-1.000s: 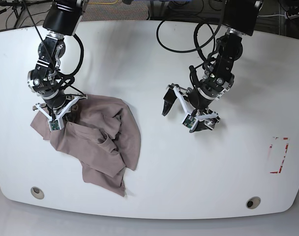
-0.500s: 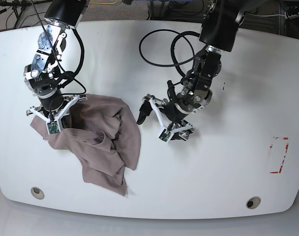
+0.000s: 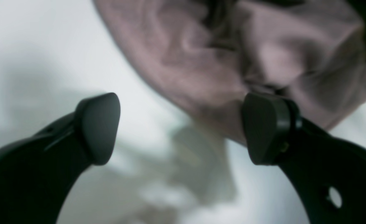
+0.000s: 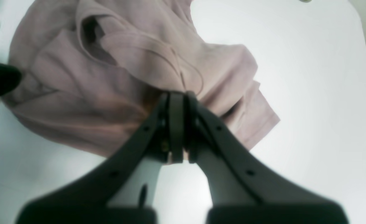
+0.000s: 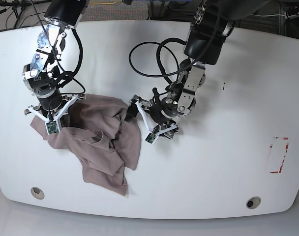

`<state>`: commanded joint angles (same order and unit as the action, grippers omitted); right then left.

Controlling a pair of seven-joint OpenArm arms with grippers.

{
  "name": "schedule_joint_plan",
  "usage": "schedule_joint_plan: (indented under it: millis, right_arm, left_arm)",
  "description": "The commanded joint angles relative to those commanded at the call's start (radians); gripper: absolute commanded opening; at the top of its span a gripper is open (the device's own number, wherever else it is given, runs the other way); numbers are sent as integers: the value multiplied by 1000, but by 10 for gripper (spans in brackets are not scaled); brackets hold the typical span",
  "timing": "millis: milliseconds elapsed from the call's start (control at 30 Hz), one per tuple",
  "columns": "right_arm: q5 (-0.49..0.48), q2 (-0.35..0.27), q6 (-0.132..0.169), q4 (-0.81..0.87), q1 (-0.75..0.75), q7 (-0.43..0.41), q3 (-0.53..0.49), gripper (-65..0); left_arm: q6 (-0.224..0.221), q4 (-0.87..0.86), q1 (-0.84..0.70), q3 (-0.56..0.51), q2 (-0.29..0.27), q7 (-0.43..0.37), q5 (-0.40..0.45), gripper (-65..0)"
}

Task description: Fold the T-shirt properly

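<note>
Right gripper (image 4: pixel 179 127): fingers together, clamped on a gathered fold of the T-shirt (image 4: pixel 108 102). Left gripper (image 3: pixel 183 127): fingers apart, positioned at the shirt's right edge in the base view, with no cloth visibly pinched between them. Contact between its finger and the fabric cannot be confirmed.

The garment lies on the white table (image 5: pixel 213 187), toward the right arm's side of the base view. Its condition is crumpled: overlapping layers, raised creases and an uneven outline, with one part extending toward the table's front edge. Collar and sleeves cannot be identified.

Progress assessment: early stage. One grasp is established. No squared panel or aligned fold is visible. Work remaining, as judged: secure a second grasp with the left gripper, spread and flatten the cloth, fold the sides and sleeves inward, then fold lengthwise into a compact rectangle.
</note>
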<state>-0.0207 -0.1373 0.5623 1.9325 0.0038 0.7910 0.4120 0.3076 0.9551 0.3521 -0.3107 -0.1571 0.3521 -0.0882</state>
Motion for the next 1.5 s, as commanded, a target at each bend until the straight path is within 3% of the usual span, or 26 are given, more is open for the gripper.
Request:
schedule_joint_plan:
  millis: [267, 600, 733, 867, 1133, 1300, 1433, 1500]
  right_arm:
    - [-6, 0, 0, 0, 0, -2, 2, -650]
    - [-8, 2, 2, 26, 0, -3, 0, -650]
    - [-8, 2, 2, 26, 0, -3, 0, -650]
    - [-8, 2, 2, 28, 0, -3, 0, -650]
    - [-8, 2, 2, 28, 3, -3, 2, -650]
    - [-8, 2, 2, 28, 3, -5, 2, -650]
    - [-8, 2, 2, 28, 5, -5, 0, -650]
    - [-8, 2, 2, 28, 5, -5, 0, -650]
  left_arm:
    - [2, -169, 89, -3, 0, 0, -199, -75]
    - [8, -215, 112, -58, 0, 5, -361, -78]
    - [6, -218, 115, -147, 0, 6, -388, -86]
    - [5, -218, 115, -227, 0, 5, -390, -153]
    - [3, -218, 109, -249, 0, 5, -388, -231]
    - [0, -219, 109, -250, 0, 2, -385, -362]
    - [0, -221, 110, -244, 0, 0, -385, -619]
    - [0, -222, 112, -244, 0, 0, -384, -650]
